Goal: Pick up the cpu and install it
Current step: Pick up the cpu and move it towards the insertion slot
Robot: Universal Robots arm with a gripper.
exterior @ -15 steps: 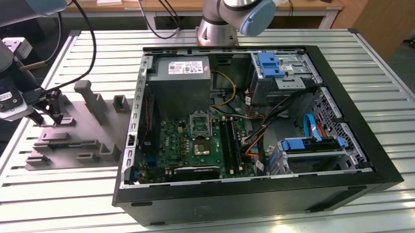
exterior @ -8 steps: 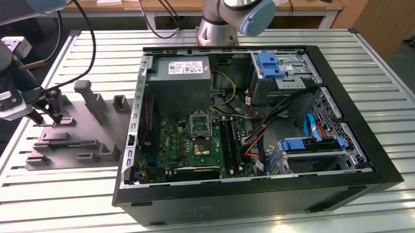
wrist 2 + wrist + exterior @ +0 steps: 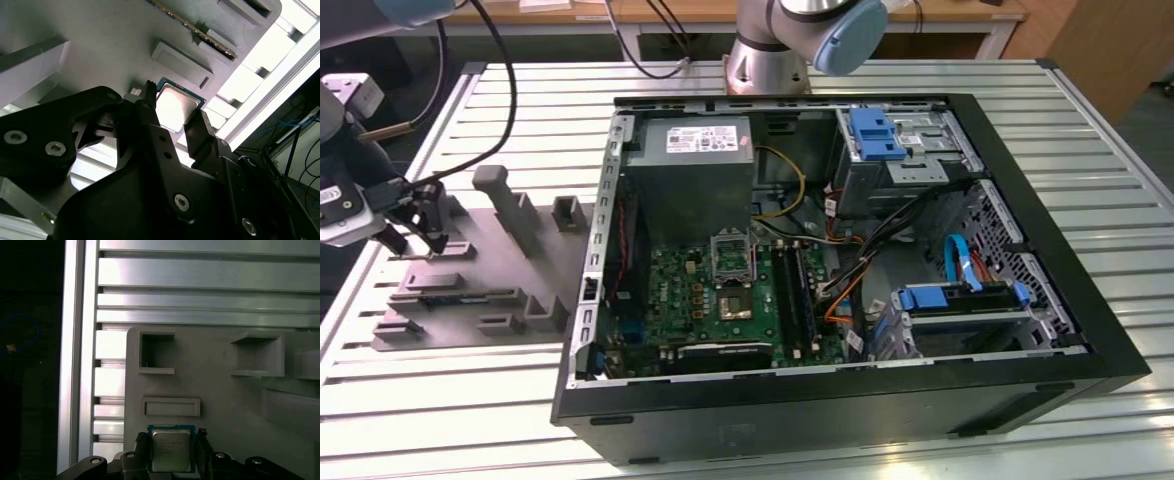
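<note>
The seemingly light, stiff, fragile cpu (image 3: 170, 450) lies inside the claw (image 3: 172, 437), best gripped edgewise; it is clamped.

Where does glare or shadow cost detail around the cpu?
Second wrist view: glare washes out the top of the cpu and the slats of the table. First wrist view: the cpu is evenly lit; the area off the table edge is near black.

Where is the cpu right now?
In the first wrist view the cpu is at the gripper tip, against the grey tray by a shallow slot; that tray lies on the exterior view's left, beside the case.
</note>
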